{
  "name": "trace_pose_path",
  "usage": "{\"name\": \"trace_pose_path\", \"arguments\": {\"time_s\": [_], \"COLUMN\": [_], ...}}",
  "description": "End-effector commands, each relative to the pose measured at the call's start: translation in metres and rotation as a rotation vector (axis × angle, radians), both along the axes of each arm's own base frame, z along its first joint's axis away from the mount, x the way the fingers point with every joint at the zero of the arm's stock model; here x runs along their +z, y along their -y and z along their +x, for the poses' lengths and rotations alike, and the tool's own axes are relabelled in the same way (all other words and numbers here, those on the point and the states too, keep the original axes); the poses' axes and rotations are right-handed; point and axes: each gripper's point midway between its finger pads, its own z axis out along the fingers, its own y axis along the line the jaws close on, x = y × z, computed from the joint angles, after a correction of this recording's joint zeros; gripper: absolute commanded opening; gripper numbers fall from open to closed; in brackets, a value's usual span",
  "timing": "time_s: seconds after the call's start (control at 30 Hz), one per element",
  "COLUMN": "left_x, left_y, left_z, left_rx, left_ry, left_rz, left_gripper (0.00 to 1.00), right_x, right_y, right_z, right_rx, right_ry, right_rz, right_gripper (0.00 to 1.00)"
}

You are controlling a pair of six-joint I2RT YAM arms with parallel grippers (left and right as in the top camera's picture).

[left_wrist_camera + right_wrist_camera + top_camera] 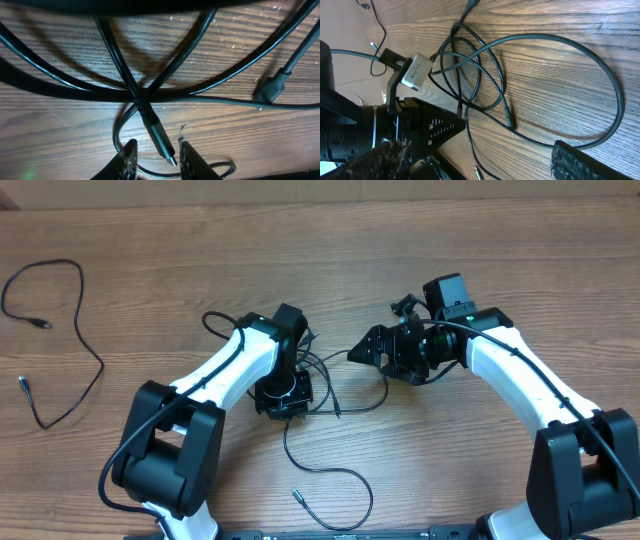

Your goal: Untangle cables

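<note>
1. The wooden table (480,240) fills most of every view, and parts of its edges show.
2. The left arm (215,370) and the right arm (520,375) reach in from the near side. Their bases are cut off at the bottom of the overhead view.
3. The tangle of cables (325,375) lies mid-table between the left gripper (283,402) and the right gripper (358,354). From above, the left wrist covers part of it, so the number of cords cannot be counted. The right wrist view shows overlapping loops (475,75). One wide loop (615,100) sweeps out and passes behind a blurred finger pad (580,162).
4. A lone cable (75,330) lies well apart at the far left in a loose open curve, with a small plug at each end.
5. A trailing strand (330,475) runs from the tangle toward the near edge. Its tip is a small plug.
6. The right gripper's jaws are spread wide with nothing grasped. Its own camera catches only the pads at the lower corners.
7. The left gripper (157,156) sits low over the tangle. Its fingertips stand slightly apart on either side of a silver-tipped plug (161,140) without clamping it. Whether the tip touches one finger is unclear.
8. A second plug (272,89) lies nearby, and its cord leaves the frame.
</note>
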Motion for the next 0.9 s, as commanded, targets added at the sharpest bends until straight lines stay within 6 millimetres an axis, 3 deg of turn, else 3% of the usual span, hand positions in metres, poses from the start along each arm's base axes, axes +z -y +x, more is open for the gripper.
{"name": "trace_pose_path", "arguments": {"time_s": [0.0, 0.2, 0.4, 0.57, 0.8, 0.87], "left_x": [-0.005, -0.008, -0.01, -0.013, -0.022, -0.024], "left_y": [-0.002, -0.009, -0.008, -0.009, -0.012, -0.012], "left_z": [-0.002, 0.006, 0.013, 0.008, 0.001, 0.0], "left_rx": [0.013, 0.038, 0.057, 0.05, 0.058, 0.062], "left_ry": [-0.01, 0.027, 0.059, 0.049, 0.038, 0.037], "left_rz": [0.022, 0.076, 0.092, 0.098, 0.104, 0.105], "left_gripper": [0.31, 0.3, 0.22, 0.18, 0.21, 0.15], "right_x": [0.007, 0.007, 0.007, 0.007, 0.007, 0.007], "right_y": [-0.003, -0.003, -0.003, -0.003, -0.003, -0.003], "right_z": [0.006, 0.006, 0.005, 0.005, 0.006, 0.006], "right_rx": [0.019, 0.019, 0.019, 0.019, 0.019, 0.019], "right_ry": [0.039, 0.039, 0.038, 0.039, 0.039, 0.039], "right_rz": [0.006, 0.006, 0.006, 0.006, 0.006, 0.006], "right_gripper": [0.94, 0.94, 0.94, 0.94, 0.94, 0.94]}}
